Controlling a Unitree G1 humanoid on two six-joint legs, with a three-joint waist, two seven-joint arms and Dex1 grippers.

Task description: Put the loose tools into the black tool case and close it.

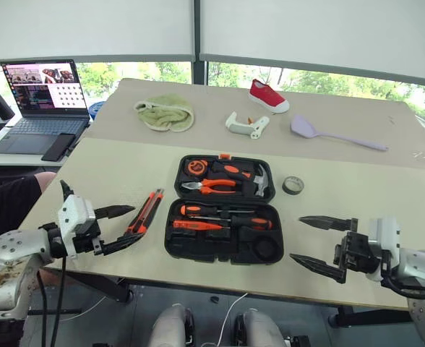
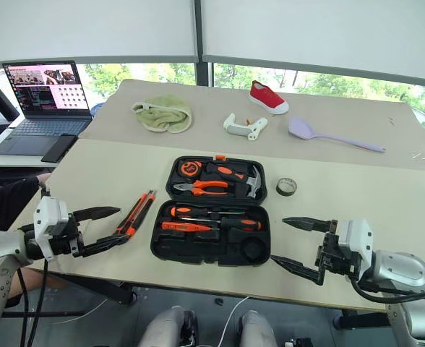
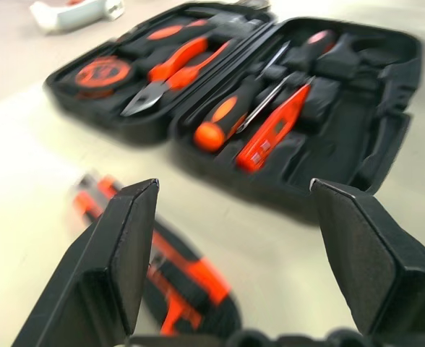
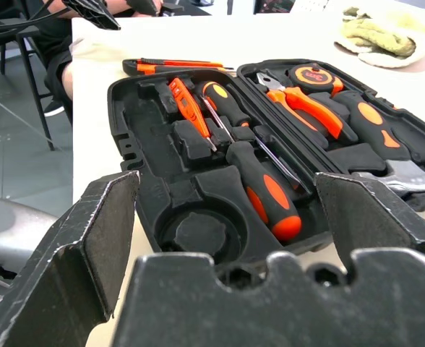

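Left end effector (image 1: 118,228): I see its two black fingers spread wide and holding nothing, hovering at the near left part of the desk (image 1: 111,184).
Utility knife (image 1: 146,211): it lies flat on the desk just past the left fingertips, between them and the case; whether a fingertip touches it I cannot tell.
Right end effector (image 1: 315,244): fingers wide apart and empty, hovering over the near right edge of the desk, pointing toward the case.
Black tool case (image 1: 223,207): lying open in the middle of the desk between my two end effectors, lid half on the far side with the small orange latch (image 1: 225,155) at its far edge.
Near half of the case: two orange-and-black screwdrivers (image 1: 220,211) and a slim orange screwdriver (image 1: 196,225) sit in the recesses.
Far half of the case: pliers (image 1: 211,186), a tape measure (image 1: 196,167) and a hammer (image 1: 259,182) sit there.
Tape roll (image 1: 293,185): on the desk just right of the open lid, apart from it.
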